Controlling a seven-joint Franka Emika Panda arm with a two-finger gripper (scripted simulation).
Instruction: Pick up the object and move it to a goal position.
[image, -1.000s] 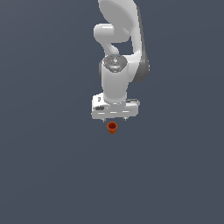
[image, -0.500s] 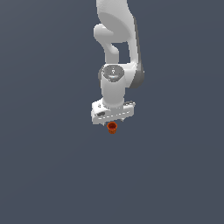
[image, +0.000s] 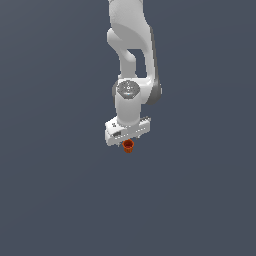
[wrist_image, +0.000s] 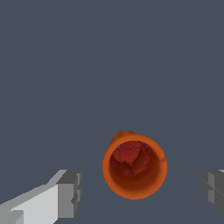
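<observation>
We see the cup (wrist_image: 134, 165) between the two fingers (wrist_image: 69, 194) in the wrist view, its rim clear of both pads; the gripper (wrist_image: 141, 190) stands apart and holds nothing. The cup rests upright on the counter (image: 60, 200), its darker hollow facing the camera. No counter edge or corner appears in either view, so we cannot place the cup against them.

Compared with the pictures one second and half a second ago, the arm has come lower: the gripper body now sits just above the cup (image: 128, 145) in the exterior view. We judge the descent nearly complete and the closing step next.

The exterior view shows just the fingertips below the gripper (image: 128, 141) body; only the wrist view confirms the gap on each side. No goal marker is visible.
</observation>
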